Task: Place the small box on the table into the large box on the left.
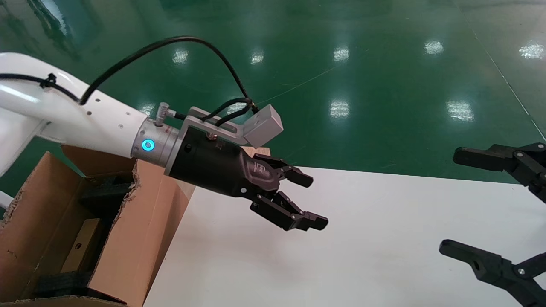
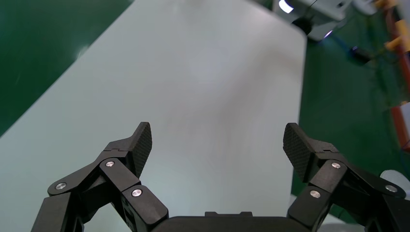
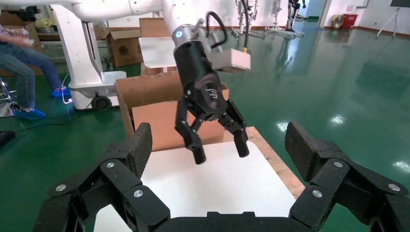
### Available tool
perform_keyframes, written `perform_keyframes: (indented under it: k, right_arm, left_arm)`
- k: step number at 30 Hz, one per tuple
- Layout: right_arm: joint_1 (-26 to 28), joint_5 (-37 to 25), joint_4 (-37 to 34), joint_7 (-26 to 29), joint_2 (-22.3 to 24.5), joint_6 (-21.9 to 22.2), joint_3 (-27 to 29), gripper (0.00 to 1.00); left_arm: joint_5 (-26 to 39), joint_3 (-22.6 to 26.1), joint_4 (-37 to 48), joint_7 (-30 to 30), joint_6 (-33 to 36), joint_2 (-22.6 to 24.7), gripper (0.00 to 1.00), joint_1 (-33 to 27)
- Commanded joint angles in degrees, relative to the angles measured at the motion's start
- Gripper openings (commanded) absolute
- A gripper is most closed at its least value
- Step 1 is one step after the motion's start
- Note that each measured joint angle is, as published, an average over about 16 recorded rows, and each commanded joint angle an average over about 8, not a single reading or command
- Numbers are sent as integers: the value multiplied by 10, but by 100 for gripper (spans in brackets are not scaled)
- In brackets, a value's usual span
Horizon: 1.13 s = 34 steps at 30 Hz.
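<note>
A tan carton, probably the small box (image 1: pixel 81 249) though half hidden, lay inside the large box (image 1: pixel 140 230) at the table's (image 1: pixel 362 238) left edge. The left gripper (image 1: pixel 305 200) hung above the white top just beside that box, fingers apart and empty. The right gripper (image 1: pixel 465 204) waited at the right, also spread. A careless retreat could have caught the ragged flap and dragged the carton askew.

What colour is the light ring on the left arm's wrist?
Cyan-blue, on the left arm's wrist; clearest in the head view.
</note>
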Motion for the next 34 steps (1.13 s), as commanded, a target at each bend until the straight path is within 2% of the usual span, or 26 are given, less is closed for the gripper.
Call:
perform_keyframes:
  k: [1,24,29,34]
  right_arm:
    - [0,0,0,0,0,0,0,100]
    - [0,0,0,0,0,0,0,100]
    - [0,0,0,0,0,0,0,100]
    - [0,0,0,0,0,0,0,100]
  left_arm:
    - [-8,-33,-13,15,4,-6,100,25]
    - [-95,-415,-164,187,45,-74,100,306]
    - [-109,-478,-188,214,52,-85,100,353]
    - [-114,-503,-197,220,54,-89,100,371]
